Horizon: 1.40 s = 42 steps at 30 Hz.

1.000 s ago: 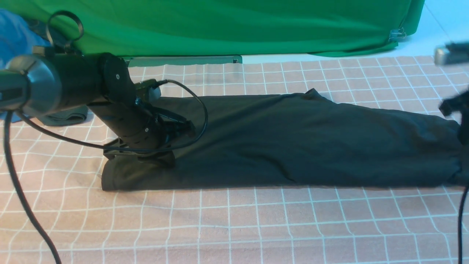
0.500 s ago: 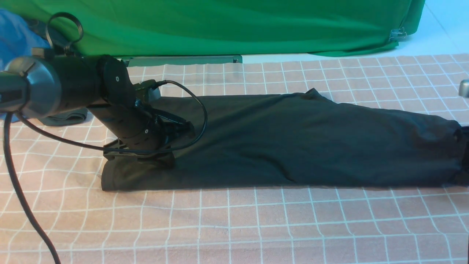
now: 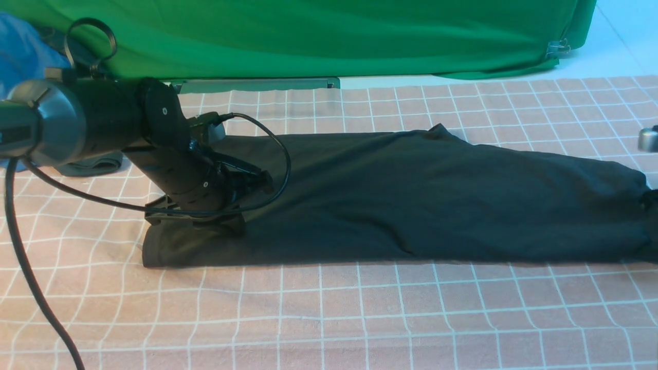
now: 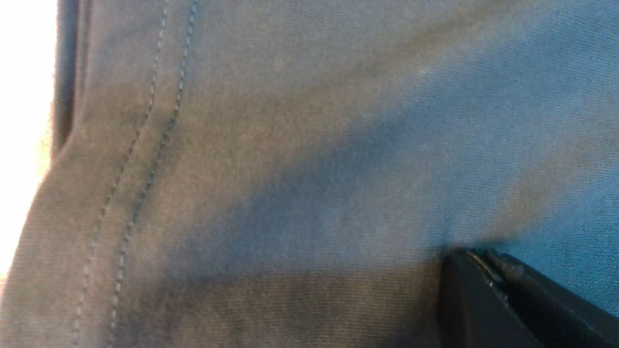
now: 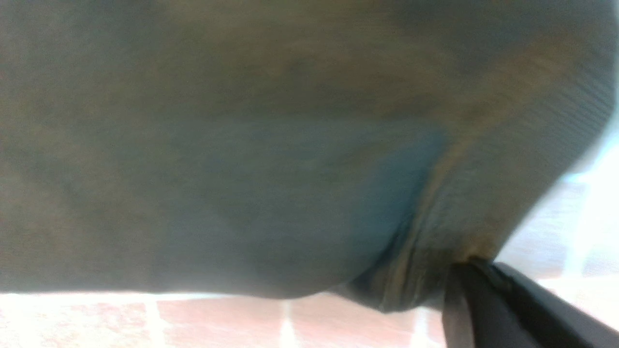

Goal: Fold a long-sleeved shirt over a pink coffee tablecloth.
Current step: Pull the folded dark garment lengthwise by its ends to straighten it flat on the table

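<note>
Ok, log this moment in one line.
shirt: long strip on tablecloth | left gripper: shut on shirt | right gripper: shut on shirt

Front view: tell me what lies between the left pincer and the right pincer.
The front view shows only the long-sleeved shirt, lying flat on the pink coffee tablecloth, spanning from the left pincer to the right pincer.

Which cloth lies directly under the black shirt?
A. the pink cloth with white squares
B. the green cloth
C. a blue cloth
A: the shirt lies stretched out on the pink tablecloth, whose white squares show all around it; the green cloth is behind, apart from the shirt.
</note>
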Available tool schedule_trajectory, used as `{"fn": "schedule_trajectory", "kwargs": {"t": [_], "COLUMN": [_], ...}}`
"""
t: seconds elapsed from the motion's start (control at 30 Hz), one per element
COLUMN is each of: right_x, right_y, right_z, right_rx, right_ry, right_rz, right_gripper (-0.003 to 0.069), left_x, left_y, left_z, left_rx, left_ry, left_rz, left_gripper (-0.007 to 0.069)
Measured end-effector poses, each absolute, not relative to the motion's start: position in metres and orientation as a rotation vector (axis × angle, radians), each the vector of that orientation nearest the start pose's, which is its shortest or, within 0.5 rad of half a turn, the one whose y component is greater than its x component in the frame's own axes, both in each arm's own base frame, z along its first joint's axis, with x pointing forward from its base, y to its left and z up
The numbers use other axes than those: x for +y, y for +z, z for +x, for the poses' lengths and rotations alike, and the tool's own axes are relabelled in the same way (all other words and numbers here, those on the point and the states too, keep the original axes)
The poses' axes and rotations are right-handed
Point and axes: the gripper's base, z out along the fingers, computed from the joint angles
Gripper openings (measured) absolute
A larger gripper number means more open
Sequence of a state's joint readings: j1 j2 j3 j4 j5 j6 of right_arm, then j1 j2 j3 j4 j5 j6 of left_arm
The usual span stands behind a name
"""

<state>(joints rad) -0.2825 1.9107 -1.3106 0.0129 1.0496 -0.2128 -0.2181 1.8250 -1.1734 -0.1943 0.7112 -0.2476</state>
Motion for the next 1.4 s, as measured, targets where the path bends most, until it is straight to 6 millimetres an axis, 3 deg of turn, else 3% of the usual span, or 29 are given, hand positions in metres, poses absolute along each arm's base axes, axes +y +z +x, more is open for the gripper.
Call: {"fn": "schedule_trajectory", "kwargs": {"t": [0.2,0.47,0.53,0.57,0.63,0.73,0.8,0.87,0.9,0.93,1.0,1.17,1.27,1.4], "right_x": [-0.11,-0.111,-0.111,-0.109,-0.108,-0.103,-0.093,-0.078,-0.077,-0.064,-0.051,-0.033,-0.032,-0.025], "right_y": [0.2,0.203,0.203,0.203,0.204,0.208,0.215,0.223,0.223,0.229,0.235,0.256,0.266,0.269], "right_z": [0.349,0.345,0.346,0.347,0.349,0.356,0.364,0.37,0.371,0.373,0.373,0.368,0.365,0.367], "right_rx": [3.152,3.192,3.189,3.175,3.151,3.104,3.076,3.062,3.061,3.048,3.03,2.973,2.948,2.91], "right_ry": [0.017,0.036,0.044,0.07,0.093,0.131,0.15,0.158,0.159,0.16,0.161,0.158,0.154,0.232], "right_rz": [0.134,0.173,0.182,0.197,0.21,0.216,0.161,0.067,0.061,-0.016,-0.097,-0.193,-0.175,-0.135], "right_gripper": [0.0036,0.0063,0.013,0.021,0.0287,0.0342,0.0311,0.0218,0.0208,0.011,0.0052,0.0037,0.0037,0.0037], "left_x": [-0.089,-0.089,-0.089,-0.089,-0.089,-0.089,-0.086,-0.08,-0.078,-0.071,-0.063,-0.033,-0.021,-0.03], "left_y": [0.185,0.185,0.185,0.185,0.185,0.185,0.188,0.202,0.203,0.218,0.229,0.252,0.251,0.246], "left_z": [0.348,0.348,0.348,0.348,0.348,0.348,0.349,0.351,0.351,0.35,0.347,0.33,0.32,0.32], "left_rx": [2.866,2.867,2.867,2.867,2.867,2.865,2.852,2.819,2.815,2.785,2.77,2.764,2.747,2.709], "left_ry": [-0.306,-0.311,-0.311,-0.311,-0.311,-0.311,-0.308,-0.318,-0.319,-0.323,-0.307,-0.212,-0.209,-0.34], "left_rz": [-0.227,-0.231,-0.231,-0.231,-0.231,-0.231,-0.235,-0.267,-0.273,-0.292,-0.303,-0.391,-0.454,-0.444], "left_gripper": [0.0013,0.0013,0.0013,0.0013,0.0013,0.0013,0.0013,0.0013,0.0013,0.0013,0.0013,0.0013,0.0013,0.0013]}}
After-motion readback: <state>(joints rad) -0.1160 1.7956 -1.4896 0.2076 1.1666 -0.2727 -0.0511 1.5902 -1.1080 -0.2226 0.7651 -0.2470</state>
